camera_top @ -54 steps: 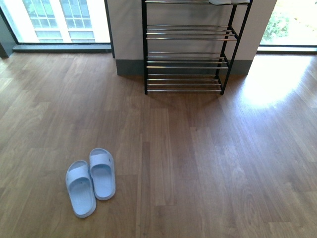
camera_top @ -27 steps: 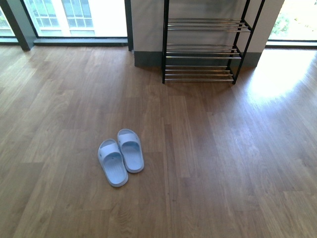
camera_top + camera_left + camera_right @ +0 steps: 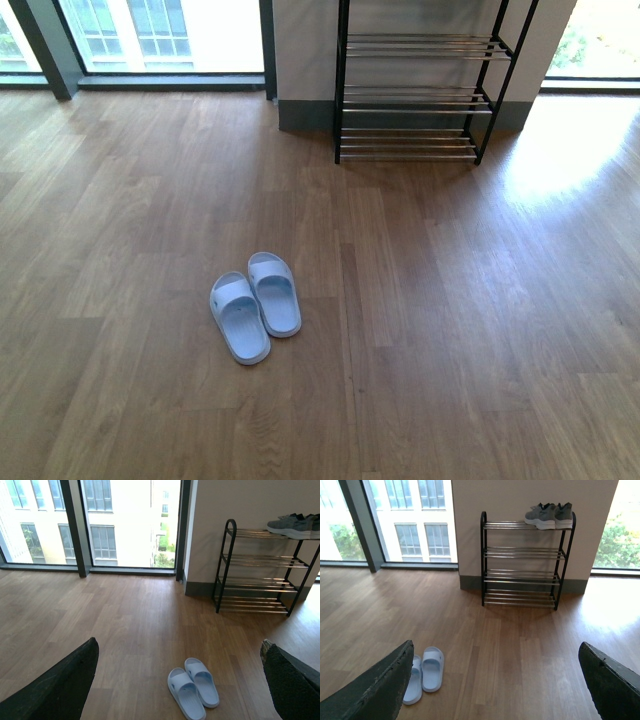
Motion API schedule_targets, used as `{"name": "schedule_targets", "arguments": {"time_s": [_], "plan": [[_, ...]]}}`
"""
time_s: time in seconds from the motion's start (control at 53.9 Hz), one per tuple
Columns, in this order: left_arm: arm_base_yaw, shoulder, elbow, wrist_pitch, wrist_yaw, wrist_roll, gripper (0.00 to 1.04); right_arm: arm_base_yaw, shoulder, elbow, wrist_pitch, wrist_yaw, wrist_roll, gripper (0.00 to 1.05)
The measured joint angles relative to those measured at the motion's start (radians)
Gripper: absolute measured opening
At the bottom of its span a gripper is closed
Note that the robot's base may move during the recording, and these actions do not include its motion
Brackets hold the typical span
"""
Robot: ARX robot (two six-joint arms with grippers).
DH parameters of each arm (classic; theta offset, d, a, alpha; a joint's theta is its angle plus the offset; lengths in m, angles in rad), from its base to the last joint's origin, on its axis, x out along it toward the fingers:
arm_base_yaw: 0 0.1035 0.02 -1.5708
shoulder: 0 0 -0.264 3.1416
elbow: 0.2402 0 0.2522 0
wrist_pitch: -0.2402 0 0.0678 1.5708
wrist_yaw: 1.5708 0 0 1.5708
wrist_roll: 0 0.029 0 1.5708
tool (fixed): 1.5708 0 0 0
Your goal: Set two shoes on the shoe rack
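in the front view the shoe rack (image 3: 410, 95) is cut off by the picture's top edge, so its uppermost shelf lies out of frame. in the left wrist view the grey sneakers (image 3: 295, 525) on the rack's top shelf run off the picture's edge, and the left gripper (image 3: 179, 645) shows only two dark, wide-spread fingertips (image 3: 60, 685) cropped at the corners. in the right wrist view the right gripper (image 3: 496, 647) is cropped likewise, and one finger (image 3: 375, 685) covers part of the slide sandals (image 3: 431, 669), namely the one farther from the rack.
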State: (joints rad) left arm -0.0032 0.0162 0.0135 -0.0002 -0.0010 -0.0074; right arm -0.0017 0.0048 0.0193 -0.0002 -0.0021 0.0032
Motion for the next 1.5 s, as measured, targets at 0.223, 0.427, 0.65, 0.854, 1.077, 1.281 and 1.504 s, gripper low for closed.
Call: {"name": "schedule_targets", "arguments": {"time_s": [0.223,0.427,0.65,0.854,1.077,1.281,1.504], "plan": [[0.000,0.000,0.000,0.000,0.000,0.000,0.95,0.000,0.000,0.000,0.000,0.002,0.000,0.96],[0.000,0.000,0.000,0.000,0.000,0.000,0.95,0.000,0.000,0.000,0.000,0.002,0.000,0.96],[0.000,0.000,0.000,0.000,0.000,0.000,0.95,0.000,0.000,0.000,0.000,0.002,0.000,0.96],[0.000,0.000,0.000,0.000,0.000,0.000,0.95,0.000,0.000,0.000,0.000,0.002,0.000,0.96],[0.000,0.000,0.000,0.000,0.000,0.000,0.95,0.000,0.000,0.000,0.000,0.002,0.000,0.96],[0.000,0.000,0.000,0.000,0.000,0.000,0.95,0.000,0.000,0.000,0.000,0.002,0.000,0.96],[0.000,0.000,0.000,0.000,0.000,0.000,0.95,0.000,0.000,0.000,0.000,0.002,0.000,0.96]]}}
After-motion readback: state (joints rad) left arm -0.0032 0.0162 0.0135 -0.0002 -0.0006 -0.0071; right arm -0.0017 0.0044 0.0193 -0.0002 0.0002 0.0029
